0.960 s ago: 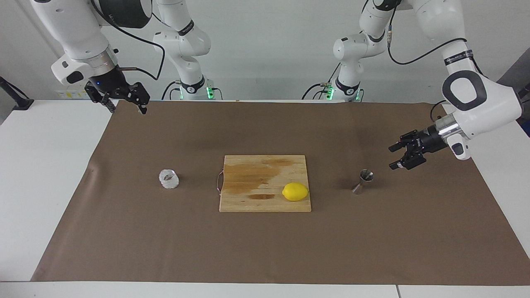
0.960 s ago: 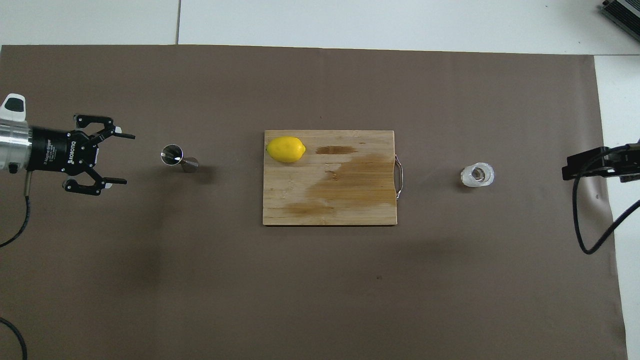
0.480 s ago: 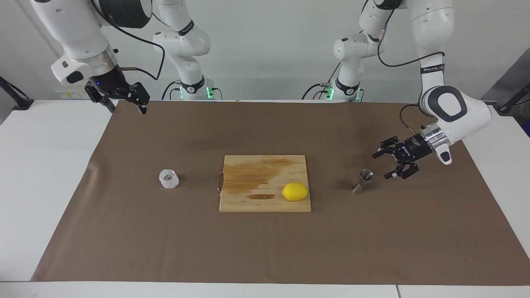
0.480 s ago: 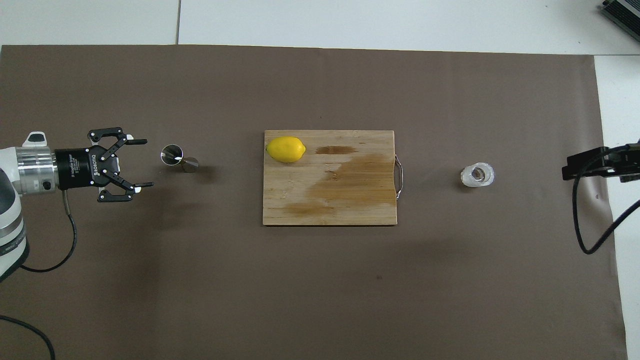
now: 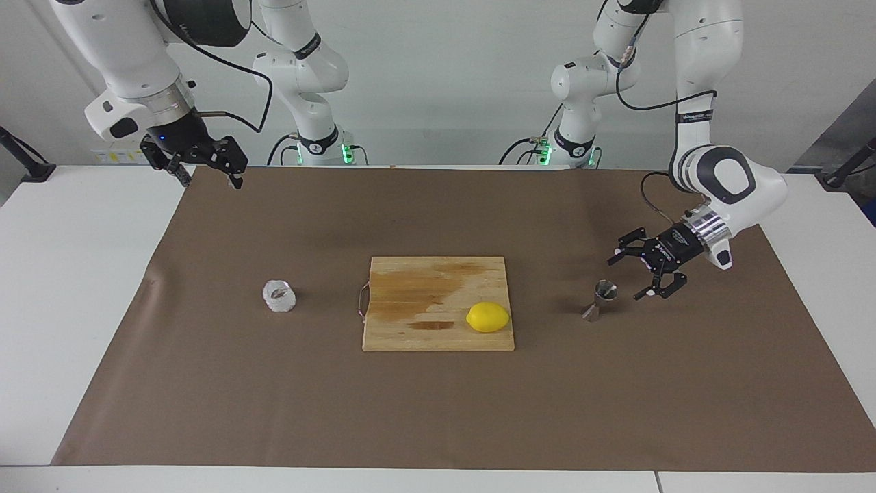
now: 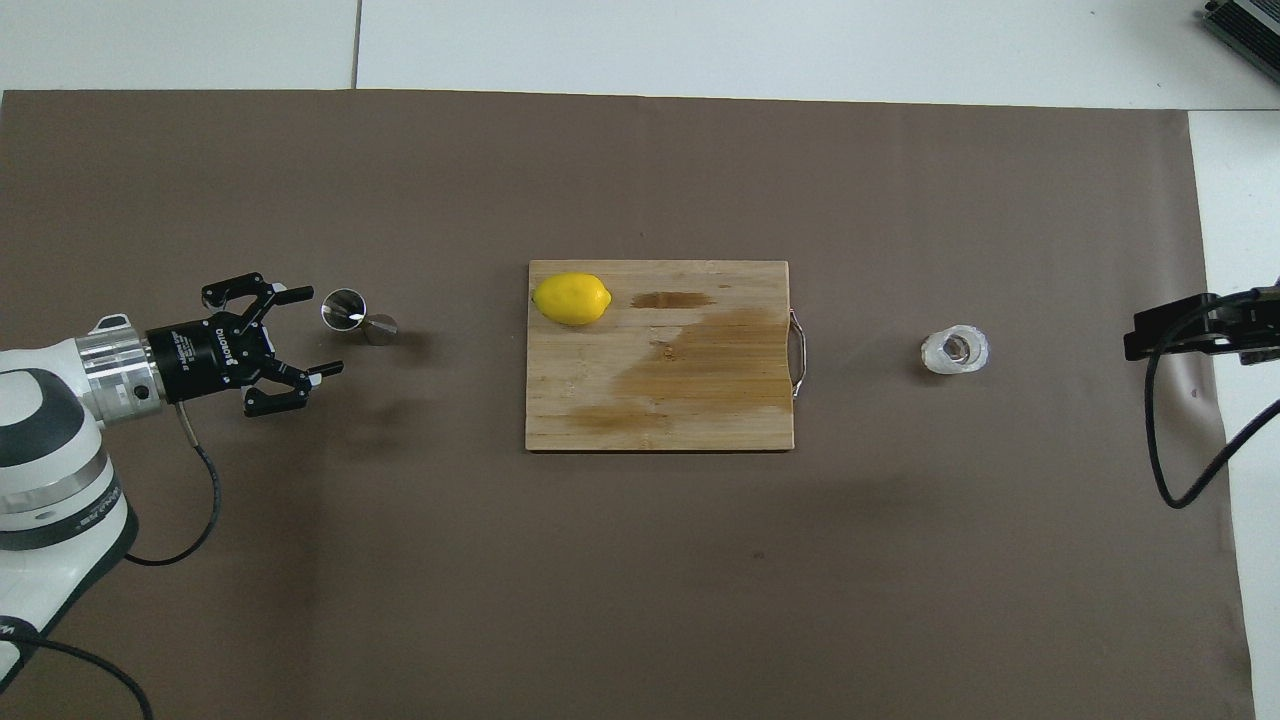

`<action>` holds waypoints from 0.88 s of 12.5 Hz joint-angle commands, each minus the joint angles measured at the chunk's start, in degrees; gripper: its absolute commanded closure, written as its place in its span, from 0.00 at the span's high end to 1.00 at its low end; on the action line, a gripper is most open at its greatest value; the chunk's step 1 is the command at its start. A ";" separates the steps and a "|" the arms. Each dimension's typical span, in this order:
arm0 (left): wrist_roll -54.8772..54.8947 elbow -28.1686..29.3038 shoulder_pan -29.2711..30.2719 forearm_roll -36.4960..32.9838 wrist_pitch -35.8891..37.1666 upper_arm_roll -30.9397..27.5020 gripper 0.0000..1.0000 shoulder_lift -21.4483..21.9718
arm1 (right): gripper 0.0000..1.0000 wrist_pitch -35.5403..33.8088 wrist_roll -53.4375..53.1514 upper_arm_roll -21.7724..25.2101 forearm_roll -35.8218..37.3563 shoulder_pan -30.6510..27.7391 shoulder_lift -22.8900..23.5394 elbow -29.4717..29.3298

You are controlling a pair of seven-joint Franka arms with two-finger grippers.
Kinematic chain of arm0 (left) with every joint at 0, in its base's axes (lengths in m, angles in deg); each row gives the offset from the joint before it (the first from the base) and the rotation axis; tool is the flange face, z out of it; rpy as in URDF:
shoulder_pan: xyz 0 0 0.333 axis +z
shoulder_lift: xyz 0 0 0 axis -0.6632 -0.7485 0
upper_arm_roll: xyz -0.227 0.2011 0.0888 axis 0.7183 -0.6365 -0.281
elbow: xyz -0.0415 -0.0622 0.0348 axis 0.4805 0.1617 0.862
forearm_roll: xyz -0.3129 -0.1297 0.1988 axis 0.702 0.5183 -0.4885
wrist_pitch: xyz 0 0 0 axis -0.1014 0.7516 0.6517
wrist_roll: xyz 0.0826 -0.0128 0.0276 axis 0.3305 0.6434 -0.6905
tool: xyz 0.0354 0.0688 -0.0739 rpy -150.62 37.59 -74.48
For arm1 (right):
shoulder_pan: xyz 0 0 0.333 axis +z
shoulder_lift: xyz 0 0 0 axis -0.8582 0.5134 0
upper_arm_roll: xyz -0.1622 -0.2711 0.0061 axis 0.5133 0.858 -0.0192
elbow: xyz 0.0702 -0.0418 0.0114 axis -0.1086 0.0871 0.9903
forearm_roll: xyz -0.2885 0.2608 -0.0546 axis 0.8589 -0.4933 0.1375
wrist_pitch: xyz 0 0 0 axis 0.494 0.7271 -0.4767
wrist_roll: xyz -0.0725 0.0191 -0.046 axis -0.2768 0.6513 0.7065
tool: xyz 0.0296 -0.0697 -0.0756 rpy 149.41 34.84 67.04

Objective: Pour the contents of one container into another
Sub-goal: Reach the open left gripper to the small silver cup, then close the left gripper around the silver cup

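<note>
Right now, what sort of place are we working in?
Probably a robotics lab bench staged as a bar prep station: brown paper mat over a white table, wooden cutting board with a yellow lemon, small steel hourglass jigger.

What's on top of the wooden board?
A yellow lemon sits on one corner of the wooden board, toward the left arm's end. Darker stains mark the wood. Whatever is under the board is covered.
</note>
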 commanded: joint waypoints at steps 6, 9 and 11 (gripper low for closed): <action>-0.74 1.84 -3.71 4.53 -4.11 -0.24 1.00 1.48 | 1.00 -0.93 -0.45 -0.58 0.58 -0.61 -0.57 -0.03; -0.56 1.84 -3.36 4.62 -4.11 -0.24 1.00 1.21 | 1.00 -0.93 -0.45 -0.58 0.58 -0.61 -0.57 -0.03; -0.56 1.84 -3.27 4.88 -4.11 -0.24 1.00 1.21 | 1.00 -0.93 -0.45 -0.58 0.58 -0.61 -0.57 -0.03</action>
